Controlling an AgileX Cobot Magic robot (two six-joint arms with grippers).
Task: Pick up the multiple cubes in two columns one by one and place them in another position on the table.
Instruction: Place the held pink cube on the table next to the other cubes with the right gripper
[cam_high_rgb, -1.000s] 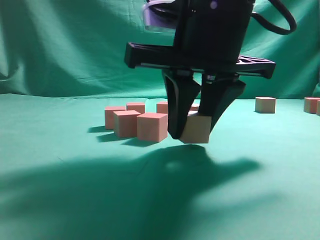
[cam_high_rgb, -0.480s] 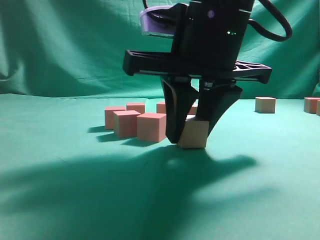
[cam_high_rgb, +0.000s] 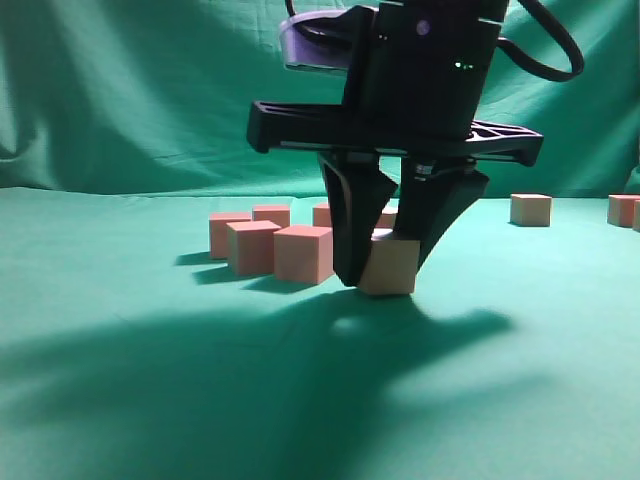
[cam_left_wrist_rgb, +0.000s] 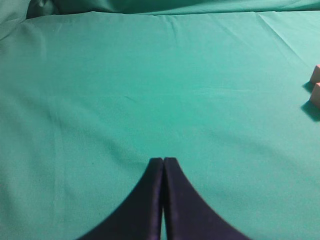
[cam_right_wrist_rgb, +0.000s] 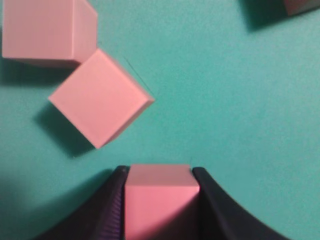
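Right wrist view: right gripper (cam_right_wrist_rgb: 161, 200) clamps a cube (cam_right_wrist_rgb: 160, 197), seemingly grounded.

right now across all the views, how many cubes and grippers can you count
held cube, clamped in the right gripper: 1
loose cubes on the table: 7 plain in the exterior view; slivers behind the gripper and at the right edge not counted
grippers, with the left gripper: 2
total: 10

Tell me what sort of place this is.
Probably a robot lab test setup: green cloth covers the table and hangs as backdrop, with plain pink cubes and one cube held in the right end effector.
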